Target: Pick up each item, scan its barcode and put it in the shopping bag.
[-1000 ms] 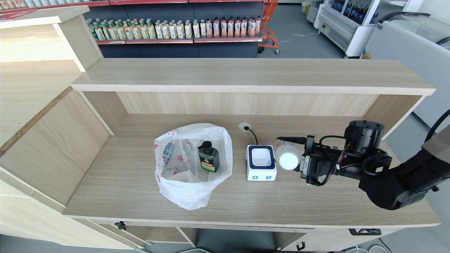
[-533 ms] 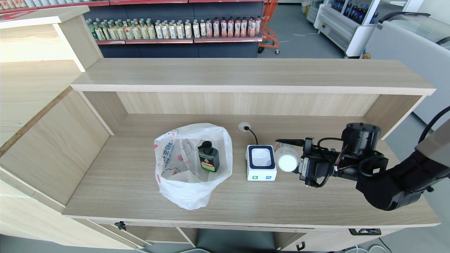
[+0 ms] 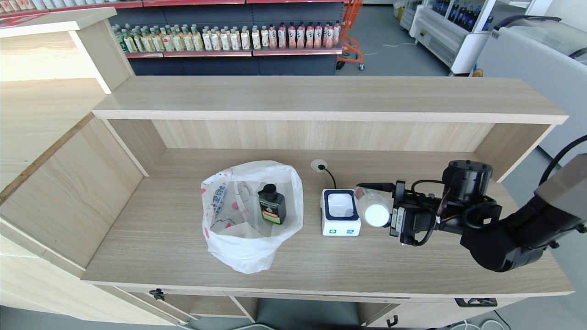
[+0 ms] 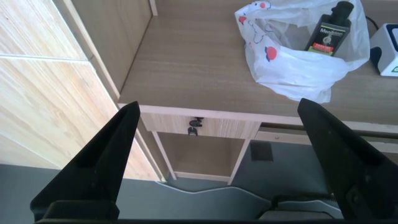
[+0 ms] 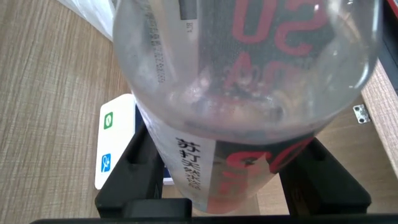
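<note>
On the counter, left of middle: shopping bag, mouth up, with 1 upright bottle inside. Just right of the bag: scanner, with the cable hole behind it. Just right of the scanner and above the counter: sideways bottle between the fingers of the right gripper, arm off to the right. Before the counter's front edge, higher up and left of the bag: left gripper.
</note>
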Controlling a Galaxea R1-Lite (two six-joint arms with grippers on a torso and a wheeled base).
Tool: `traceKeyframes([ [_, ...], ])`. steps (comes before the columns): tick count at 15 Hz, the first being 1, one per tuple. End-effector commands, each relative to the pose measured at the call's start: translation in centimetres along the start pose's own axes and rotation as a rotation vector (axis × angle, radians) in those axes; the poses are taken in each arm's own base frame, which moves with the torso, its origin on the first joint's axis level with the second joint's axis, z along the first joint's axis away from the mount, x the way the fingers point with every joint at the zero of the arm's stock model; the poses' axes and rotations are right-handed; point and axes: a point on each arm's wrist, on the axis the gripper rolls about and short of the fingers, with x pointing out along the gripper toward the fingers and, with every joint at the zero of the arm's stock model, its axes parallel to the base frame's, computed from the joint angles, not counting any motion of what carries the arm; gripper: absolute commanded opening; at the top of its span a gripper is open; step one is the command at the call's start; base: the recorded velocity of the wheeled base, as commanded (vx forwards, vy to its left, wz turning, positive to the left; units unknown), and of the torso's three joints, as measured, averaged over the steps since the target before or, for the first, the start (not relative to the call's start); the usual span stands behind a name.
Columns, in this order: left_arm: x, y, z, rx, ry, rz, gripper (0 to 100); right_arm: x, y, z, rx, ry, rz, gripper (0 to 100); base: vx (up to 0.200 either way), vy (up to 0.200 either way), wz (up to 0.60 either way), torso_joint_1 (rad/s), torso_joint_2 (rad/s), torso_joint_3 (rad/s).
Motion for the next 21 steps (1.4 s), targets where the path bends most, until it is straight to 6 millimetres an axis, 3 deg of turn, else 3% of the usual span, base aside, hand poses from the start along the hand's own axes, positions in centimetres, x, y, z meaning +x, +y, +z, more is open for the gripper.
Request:
traceKeyframes([
  [1,0.0,0.0,0.0,0.0,-0.001,0.0,100,0.1,0.0,-0.1,-0.002,-0.001,0.0,0,0.0,0.0,0.0,0.0,0.0,0.0],
  [12,0.0,0.0,0.0,-0.002,-0.001,0.0,100,2.1,-0.3,-0.5,-0.023,-0.065,-0.008,0,0.0,0.0,0.0,0.0,0.0,0.0],
  [21,0.0,0.0,0.0,0.0,0.0,0.0,100,2.4,-0.1,-0.8,-0.026,-0.093,0.001,0,0.0,0.0,0.0,0.0,0.0,0.0],
])
